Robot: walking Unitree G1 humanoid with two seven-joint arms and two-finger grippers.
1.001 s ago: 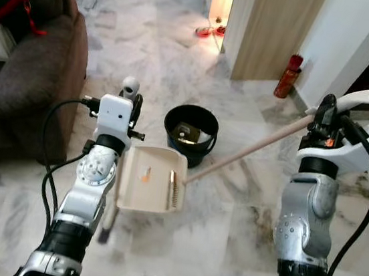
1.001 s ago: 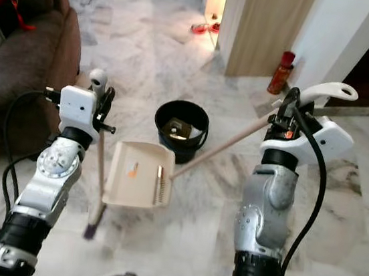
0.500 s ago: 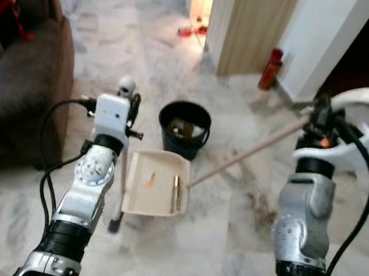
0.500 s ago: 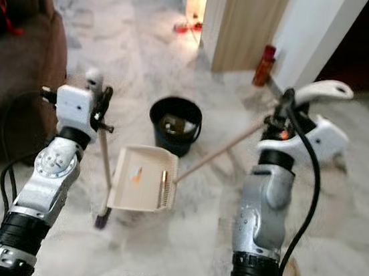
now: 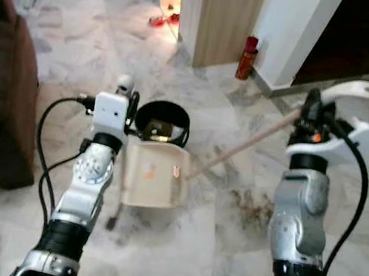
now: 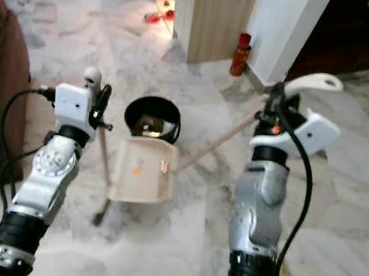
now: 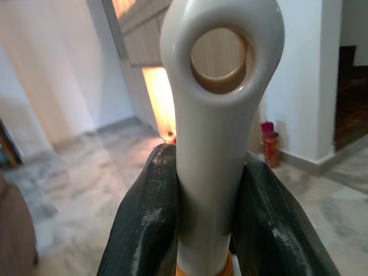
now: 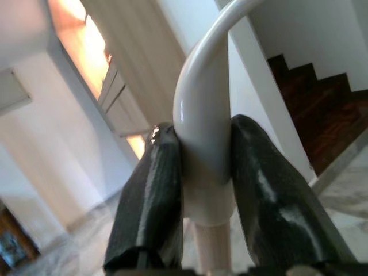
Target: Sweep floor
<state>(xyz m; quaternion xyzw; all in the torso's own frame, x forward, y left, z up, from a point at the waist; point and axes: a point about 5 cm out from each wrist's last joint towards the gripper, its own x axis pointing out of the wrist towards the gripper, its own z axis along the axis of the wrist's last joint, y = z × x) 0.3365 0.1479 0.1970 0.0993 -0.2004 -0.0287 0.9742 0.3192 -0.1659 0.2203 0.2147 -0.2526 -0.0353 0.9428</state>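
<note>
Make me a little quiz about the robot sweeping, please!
1. True or false: the black bucket stands just beyond the dustpan.
2. What does the left gripper hold? A) a mop B) the broom handle C) a cup
3. What colour is the can by the wall?

Key: 1 true; 2 B; 3 red.

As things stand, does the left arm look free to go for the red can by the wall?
Probably not. The left tool is shut on the broom handle, and the red can stands far across the floor, beyond the black bucket and dustpan.
</note>
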